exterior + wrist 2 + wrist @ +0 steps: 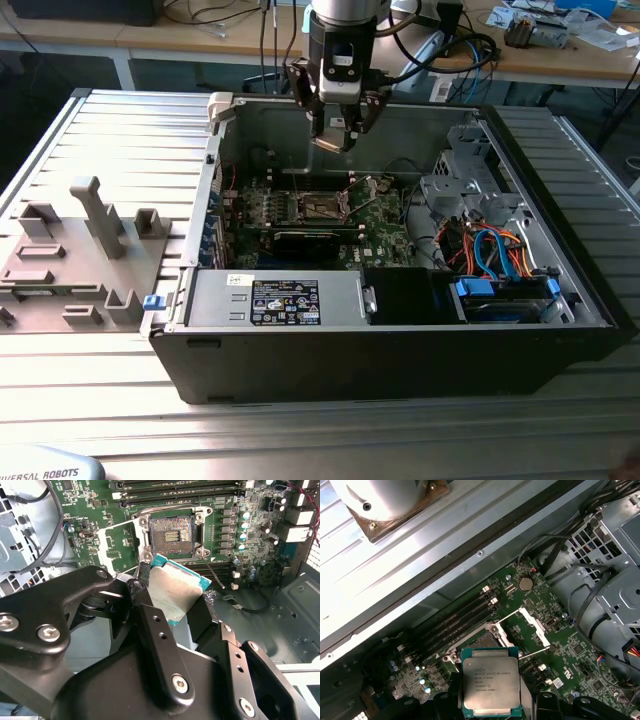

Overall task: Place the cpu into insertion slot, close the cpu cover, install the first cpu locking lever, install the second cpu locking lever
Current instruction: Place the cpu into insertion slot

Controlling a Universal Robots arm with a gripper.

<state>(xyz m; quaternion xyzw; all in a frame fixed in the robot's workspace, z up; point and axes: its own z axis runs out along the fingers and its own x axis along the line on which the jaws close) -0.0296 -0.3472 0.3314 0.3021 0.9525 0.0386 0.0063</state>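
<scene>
Exterior view, biggest first: spread across the frame, a ribbed grey metal table (120,130), bearing a large black-and-grey metal computer case (400,360) laid on its side, open to the camera. Toward the exterior view's left, beside the case, a flat grey fixture plate (60,270) with upright holders.

Inside the case, along the lower edge, a silver power supply box (280,300) with a label. At the exterior view's right, a grey drive cage (470,190) above blue and orange cables (495,250). In the middle of the case, the green motherboard (385,215), with the small square black insertion slot (318,207) on it.

Above the board, at the upper centre of the frame, the black two-fingered gripper (335,138), hanging inside the case opening.

In both wrist views, closed down to chip width and clamped by its fingers (150,615) on two opposite edges of the small flat square cpu (172,587) (491,687). Dull silver-grey metal top, green rim, print on the face, held tilted in the air above the board, close to the slot (171,532) (482,641) but apart from it. Dark centre of the slot exposed. Beside it, the thin silvery cpu cover (105,545) (535,626), a frame with a cut-out middle, swung open off the socket.
</scene>
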